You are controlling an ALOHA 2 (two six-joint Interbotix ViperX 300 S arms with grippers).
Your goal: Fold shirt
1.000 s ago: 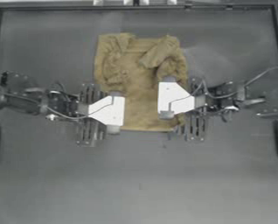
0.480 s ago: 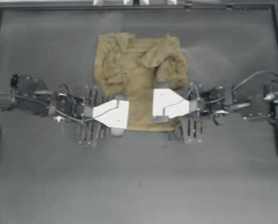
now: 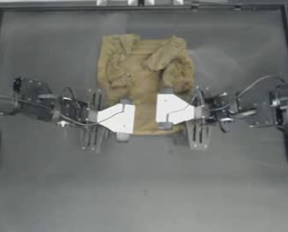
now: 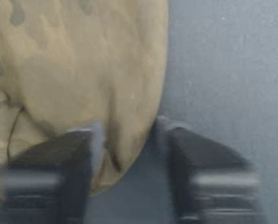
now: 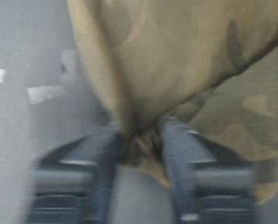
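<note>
While its sleeves lie folded inward over the chest, the shirt (image 3: 143,81) rests on the far half of the dark bench (image 3: 144,181), collar end away from the arms. At its near hem, the left hand (image 3: 123,118) straddles the left corner with jaws apart, cloth between them in the left wrist view. The right hand (image 3: 165,108) pinches a fold of the hem's right corner.
</note>
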